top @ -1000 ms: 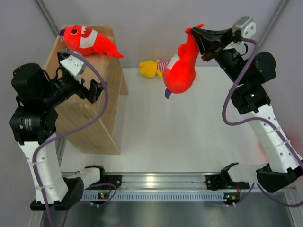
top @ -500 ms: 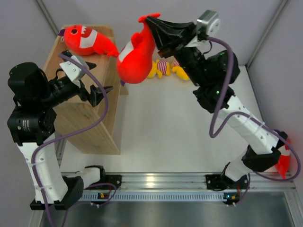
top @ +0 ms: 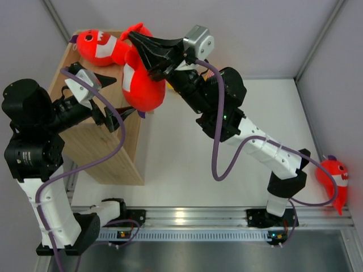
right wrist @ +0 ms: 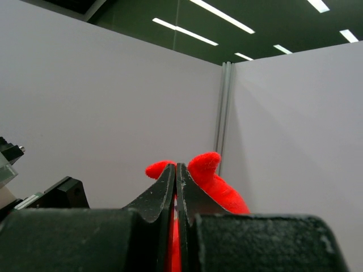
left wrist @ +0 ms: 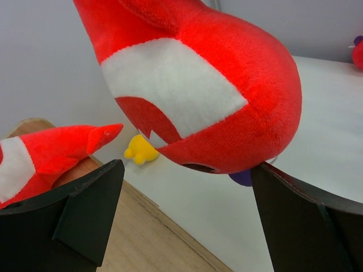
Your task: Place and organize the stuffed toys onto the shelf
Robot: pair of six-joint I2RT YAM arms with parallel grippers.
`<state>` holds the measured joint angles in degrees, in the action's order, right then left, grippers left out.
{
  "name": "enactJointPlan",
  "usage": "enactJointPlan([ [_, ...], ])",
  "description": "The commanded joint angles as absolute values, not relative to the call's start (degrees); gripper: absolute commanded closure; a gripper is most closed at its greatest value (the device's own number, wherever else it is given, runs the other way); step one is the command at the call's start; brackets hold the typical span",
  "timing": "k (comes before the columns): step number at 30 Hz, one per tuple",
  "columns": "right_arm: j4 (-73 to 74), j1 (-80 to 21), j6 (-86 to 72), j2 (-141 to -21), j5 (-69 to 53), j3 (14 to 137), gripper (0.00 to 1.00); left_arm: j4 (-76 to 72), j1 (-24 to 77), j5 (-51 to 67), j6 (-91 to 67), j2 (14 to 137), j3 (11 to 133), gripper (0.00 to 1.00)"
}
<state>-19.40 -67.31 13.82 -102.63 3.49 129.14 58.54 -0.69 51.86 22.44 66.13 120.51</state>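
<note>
Hanging tail-up from the right gripper (top: 134, 37), a red shark (top: 142, 82) is dangling just past the far right corner of the shelf (top: 108, 144). Its body is hanging just beyond the spread fingers of the left gripper (top: 115, 97), apparently without touching them. The right fingers are pinching the tail tight, and in the right wrist view only two red plush tips are showing beyond them. The right arm is stretching far and left across the table (top: 187, 164). The left arm is standing folded over the shelf, its gripper pointing right, gaping and holding nothing. The red shark is showing a white toothy belly patch and a purple tip at its lower end. A second shark (top: 102, 48) is lying on the shelf's far end, and a third shark (top: 333, 177) is resting at the table's right edge. A yellow scrap (left wrist: 139, 151), probably a small toy, is peeking out behind.
</note>
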Motion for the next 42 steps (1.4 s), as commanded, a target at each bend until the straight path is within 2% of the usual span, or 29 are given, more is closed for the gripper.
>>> enactJointPlan([
  [1, -22.06, -68.38, 15.73, -102.30, 5.44, 131.57, 1.00, 55.11, -0.62, 55.54, 20.57, 66.10, 121.03, 0.01],
  [5, -22.32, -68.47, 19.42, -102.13, 8.08, 131.57, 1.00, 55.02, -0.53, 61.60, 19.87, 65.13, 119.27, 0.01],
  [11, -22.41, -68.55, 18.99, -102.04, 8.52, 131.66, 1.00, 55.02, -0.61, 62.05, 18.99, 65.39, 120.50, 0.01],
  [15, -23.38, -68.55, 17.76, -102.39, 12.03, 131.49, 1.00, 55.11, -0.62, 56.70, 17.85, 65.57, 121.81, 0.01],
  [21, -25.05, -71.01, 15.39, -103.36, 11.08, 130.25, 1.00, 48.87, -0.53, 43.60, 11.34, 66.62, 120.50, 0.03],
  [22, -24.61, -71.02, 14.60, -103.45, 10.55, 130.25, 1.00, 47.74, -0.53, 42.81, 11.16, 66.71, 120.41, 0.07],
  [23, -24.26, -71.02, 13.89, -103.45, 9.24, 130.25, 1.00, 47.12, -0.61, 39.93, 10.38, 66.97, 120.24, 0.29],
  [25, -23.73, -71.02, 12.84, -103.19, 8.62, 129.82, 1.00, 46.15, -0.62, 37.80, 10.46, 67.41, 120.06, 0.46],
  [26, -23.90, -71.02, 12.75, -102.49, 8.27, 129.38, 1.00, 46.06, -0.53, 37.45, 11.07, 67.67, 120.06, 0.69],
  [27, -24.34, -71.02, 12.74, -102.05, 8.00, 128.24, 1.00, 45.71, -0.61, 37.27, 10.81, 68.02, 119.80, 0.87],
  [28, -24.61, -71.02, 12.66, -101.78, 7.74, 127.80, 1.00, 45.27, -0.53, 36.57, 10.55, 68.11, 119.71, 1.00],
  [31, -23.82, -70.40, 11.18, -100.81, 3.62, 126.65, 1.00, 44.21, -0.62, 29.82, 12.29, 68.03, 119.53, 1.00],
  [36, -33.39, -64.35, 4.76, -98.09, -17.82, 115.23, 1.00, 42.98, -0.53, 8.29, 23.71, 67.06, 120.23, 1.00],
  [42, -32.96, -59.16, -5.09, -103.97, -30.22, 119.69, 1.00, 43.15, -0.61, 0.62, 28.74, 64.34, 120.67, 1.00],
])
